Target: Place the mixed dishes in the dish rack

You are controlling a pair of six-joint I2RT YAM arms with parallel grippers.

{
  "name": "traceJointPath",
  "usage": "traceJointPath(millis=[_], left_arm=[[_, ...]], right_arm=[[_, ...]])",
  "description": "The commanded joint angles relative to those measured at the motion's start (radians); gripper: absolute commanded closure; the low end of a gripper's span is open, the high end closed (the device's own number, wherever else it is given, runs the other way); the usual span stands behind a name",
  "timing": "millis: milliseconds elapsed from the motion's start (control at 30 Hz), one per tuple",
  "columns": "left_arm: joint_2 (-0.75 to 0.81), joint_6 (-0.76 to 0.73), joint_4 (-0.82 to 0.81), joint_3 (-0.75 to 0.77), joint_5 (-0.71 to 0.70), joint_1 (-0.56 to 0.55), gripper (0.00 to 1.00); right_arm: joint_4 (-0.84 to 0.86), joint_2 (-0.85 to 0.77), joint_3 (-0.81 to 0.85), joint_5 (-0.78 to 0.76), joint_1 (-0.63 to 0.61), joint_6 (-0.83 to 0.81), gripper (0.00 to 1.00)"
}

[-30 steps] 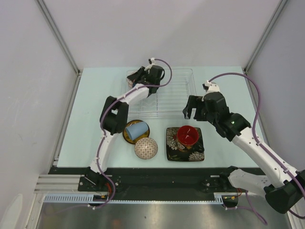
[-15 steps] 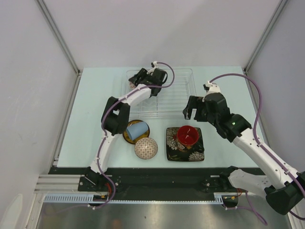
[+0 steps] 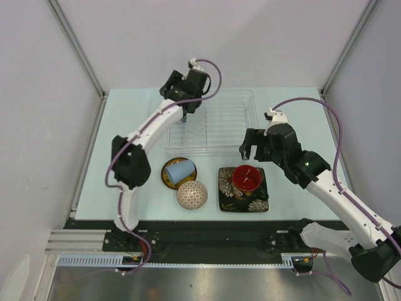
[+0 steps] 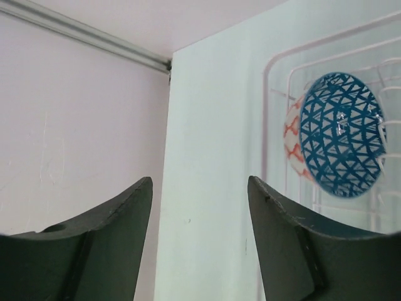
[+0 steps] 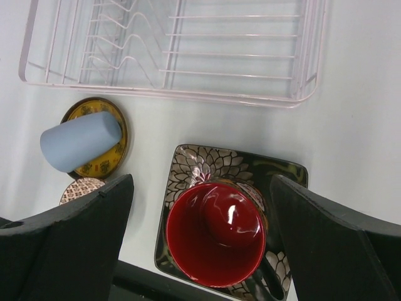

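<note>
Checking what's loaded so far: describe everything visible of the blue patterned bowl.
The blue patterned bowl stands on edge between the thin wires at one end of the dish rack, opening towards the left wrist camera. Its inside shows a blue triangle lattice, glossy like glazed ceramic; the outside, seen at one rim, is white with orange marks. Only wires seem to touch it; the open left gripper is clear of it.

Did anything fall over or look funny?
Yes. The pale blue cup lies on its side across the small yellow plate, near the rack. The beige bowl beside it sits upside down. The red mug stands upright on the square plate.
</note>
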State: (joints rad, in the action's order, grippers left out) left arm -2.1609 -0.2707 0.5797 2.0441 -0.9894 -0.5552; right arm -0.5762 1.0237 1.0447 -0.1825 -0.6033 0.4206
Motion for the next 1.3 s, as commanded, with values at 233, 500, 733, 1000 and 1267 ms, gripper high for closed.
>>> traceJointPath(millis=[233,500,733,1000,1267], left_arm=[[0.82,-0.027,0.528,-0.499,0.927,0.015,0.26],[0.987,-0.084,0.566,-0.731,1.276,-0.001,0.25],[0.86,0.048,0.467,-0.894,1.33,-0.02,0.24],[0.791,0.11,0.356,-0.972,1.336,-0.052,0.27],[0.701,0.107,0.269,-0.978,1.35,-0.058,0.27]], right_arm=[[-0.008,0.027,0.002,-0.041,-0.03,-0.052,0.03],[0.029,0.055,-0.006,-0.018,-0.032,-0.065,0.03],[-0.02,0.009,-0.006,-0.049,-0.027,-0.062,0.03],[-0.082,-0.024,-0.006,-0.064,-0.027,-0.042,0.03],[-0.071,-0.028,-0.006,-0.066,-0.023,-0.04,0.03]])
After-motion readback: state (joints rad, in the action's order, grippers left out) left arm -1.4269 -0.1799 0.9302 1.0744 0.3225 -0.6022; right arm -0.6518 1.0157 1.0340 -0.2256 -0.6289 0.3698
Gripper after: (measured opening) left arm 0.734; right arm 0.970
